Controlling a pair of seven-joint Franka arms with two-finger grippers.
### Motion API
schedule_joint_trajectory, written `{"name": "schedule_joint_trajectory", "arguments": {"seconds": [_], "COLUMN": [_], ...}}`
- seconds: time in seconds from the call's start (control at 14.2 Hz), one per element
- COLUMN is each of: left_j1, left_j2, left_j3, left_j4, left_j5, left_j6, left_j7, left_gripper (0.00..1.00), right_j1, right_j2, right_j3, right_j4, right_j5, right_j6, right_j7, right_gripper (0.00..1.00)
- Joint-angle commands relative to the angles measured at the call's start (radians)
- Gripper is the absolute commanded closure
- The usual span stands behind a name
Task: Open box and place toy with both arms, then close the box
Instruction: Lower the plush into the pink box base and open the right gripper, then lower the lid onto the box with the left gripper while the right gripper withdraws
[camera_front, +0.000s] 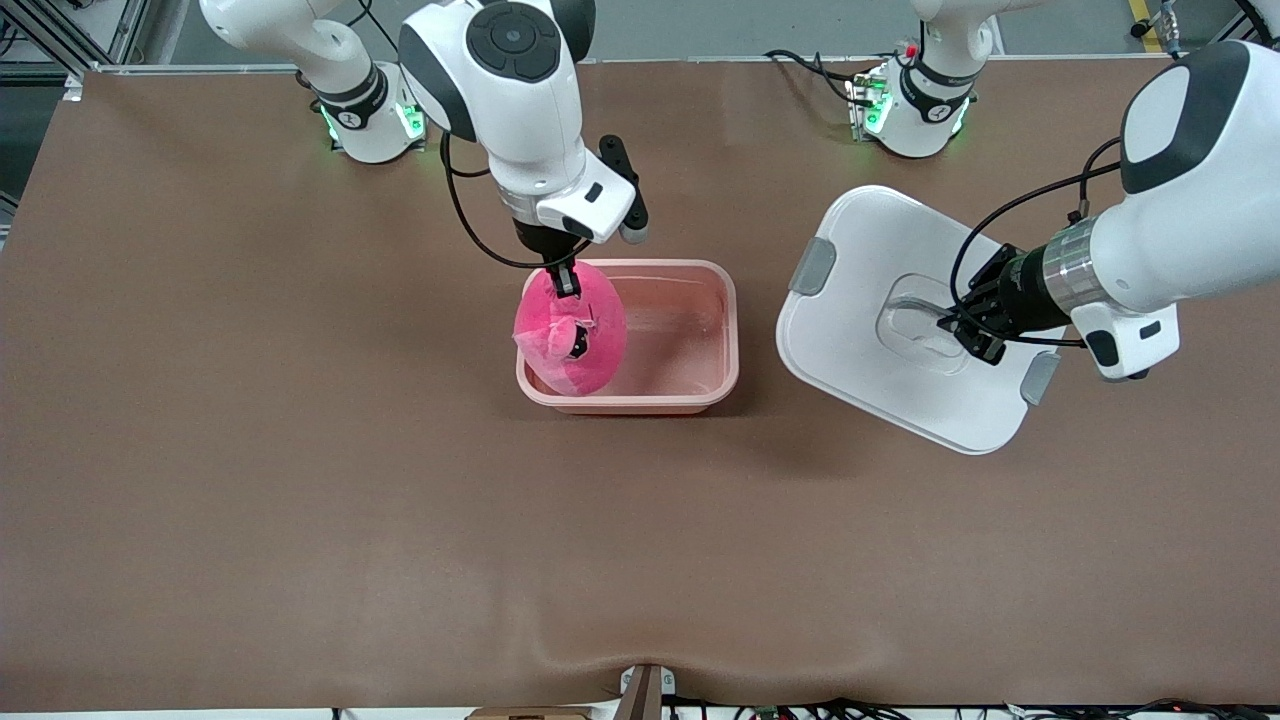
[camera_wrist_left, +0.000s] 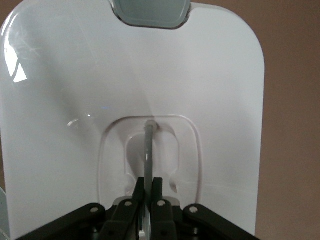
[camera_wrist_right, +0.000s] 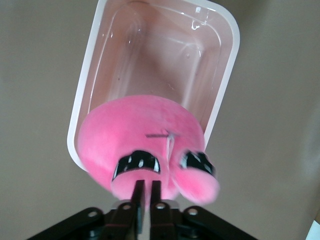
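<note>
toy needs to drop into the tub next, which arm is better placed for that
Right. The right gripper is shut on the toy above the open tub, while the left gripper is shut on the lid.

Brown table mat (faintly creased), grey floor above.

Pink toy hangs over open tub (lid lifted aside).

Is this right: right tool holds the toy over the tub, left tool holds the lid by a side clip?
Not quite. The left tool grips the lid by its clear centre handle, not a side clip; the left wrist view shows it. The rest stands: the right tool holds the toy over the tub.
</note>
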Motion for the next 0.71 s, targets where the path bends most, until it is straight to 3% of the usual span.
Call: {"name": "schedule_joint_trajectory", "arguments": {"seconds": [0.0, 0.64], "left_j1": [0.014, -0.004], "left_j2": [-0.026, -0.023], "left_j3": [-0.005, -0.009], "left_j4": [-0.013, -0.013], "left_j5": [-0.026, -0.027], "left_j6": [-0.017, -0.011], "left_j7": [0.017, -0.020], "left_gripper": [1.00, 1.00], "right_j1": [0.014, -0.064], "right_j2": [-0.003, -0.006], "right_j3": [-0.005, -0.008], "right_j4": [-0.001, -0.001], "right_j5": [-0.050, 0.007], "right_j6": [0.020, 0.017], "right_j7": [-0.009, 0.003], "right_gripper": [0.00, 0.00]}}
